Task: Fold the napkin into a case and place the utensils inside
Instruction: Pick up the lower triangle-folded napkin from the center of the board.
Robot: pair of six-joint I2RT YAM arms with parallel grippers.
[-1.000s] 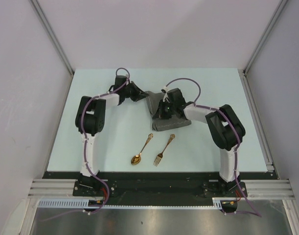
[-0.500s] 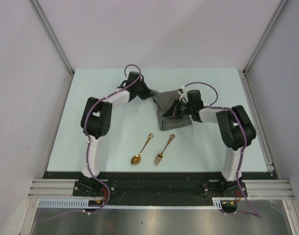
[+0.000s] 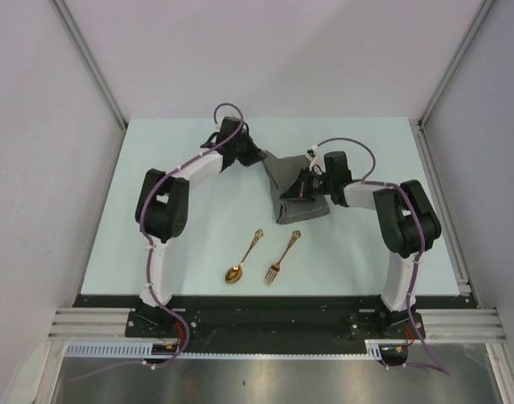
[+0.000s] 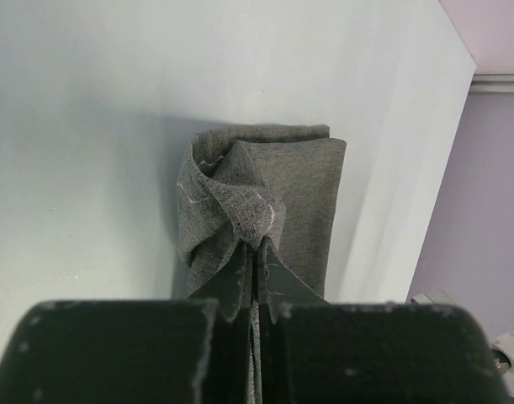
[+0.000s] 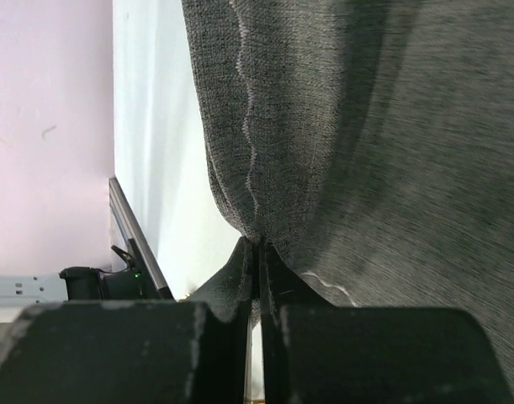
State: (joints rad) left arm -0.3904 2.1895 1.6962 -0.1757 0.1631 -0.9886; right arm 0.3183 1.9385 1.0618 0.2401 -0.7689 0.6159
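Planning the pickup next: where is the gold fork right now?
In the top view the gold fork lies toward the table's near edge, just right of the gold spoon, nearer the arm bases than the napkin.

White links and bulky black joints are seen on the left arm (image 3: 158,252) and right arm (image 3: 397,273). Purple cables (image 3: 227,108) are looped behind the matte black left gripper (image 3: 262,157) and right gripper (image 3: 293,194).
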